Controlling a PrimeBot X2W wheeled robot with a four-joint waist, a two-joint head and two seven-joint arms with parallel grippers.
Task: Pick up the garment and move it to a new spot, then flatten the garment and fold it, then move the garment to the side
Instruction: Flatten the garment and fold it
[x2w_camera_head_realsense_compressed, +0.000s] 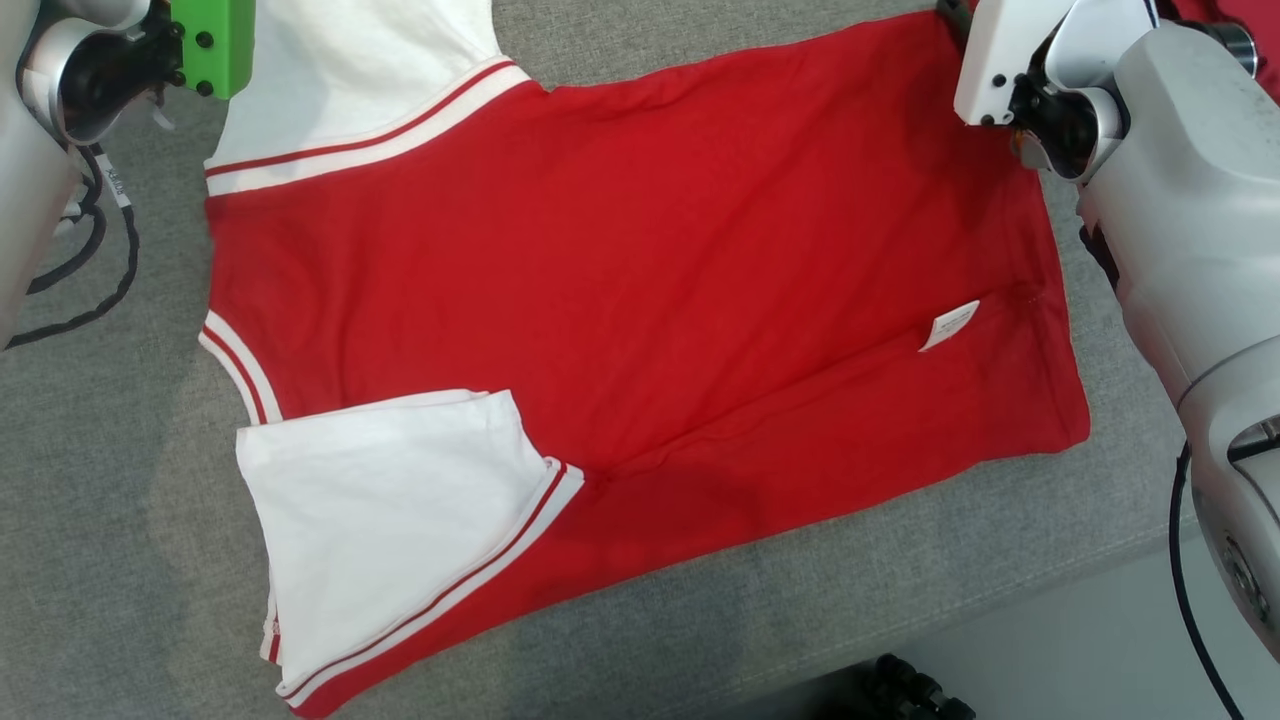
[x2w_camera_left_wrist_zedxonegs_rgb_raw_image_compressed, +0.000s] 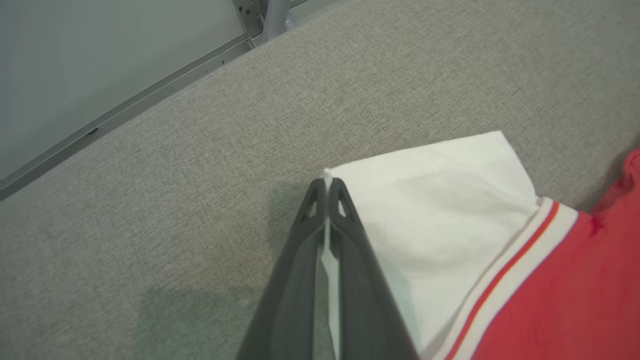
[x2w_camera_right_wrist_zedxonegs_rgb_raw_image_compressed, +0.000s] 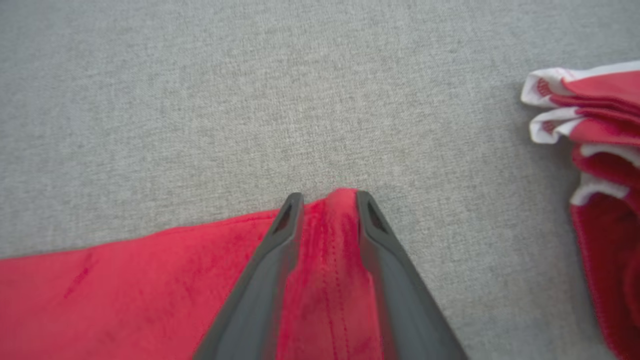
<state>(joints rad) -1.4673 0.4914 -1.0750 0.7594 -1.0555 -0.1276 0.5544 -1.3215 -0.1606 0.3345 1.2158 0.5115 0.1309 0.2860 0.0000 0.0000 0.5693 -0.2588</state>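
The red garment (x2w_camera_head_realsense_compressed: 640, 270) lay spread on the grey table (x2w_camera_head_realsense_compressed: 120, 520), its near edge folded over. The left gripper (x2w_camera_left_wrist_zedxonegs_rgb_raw_image_compressed: 327, 187) was clamped on the far white sleeve (x2w_camera_left_wrist_zedxonegs_rgb_raw_image_compressed: 440, 200). The right gripper (x2w_camera_right_wrist_zedxonegs_rgb_raw_image_compressed: 325, 200) straddled a bunched hem corner, and whether it held could not be told. If that corner slipped, the fold would likely skew.

A red T-shirt (x2w_camera_head_realsense_compressed: 640, 250) with white sleeves lies spread on a grey fabric surface (x2w_camera_head_realsense_compressed: 120, 500), near side and sleeve folded inward.
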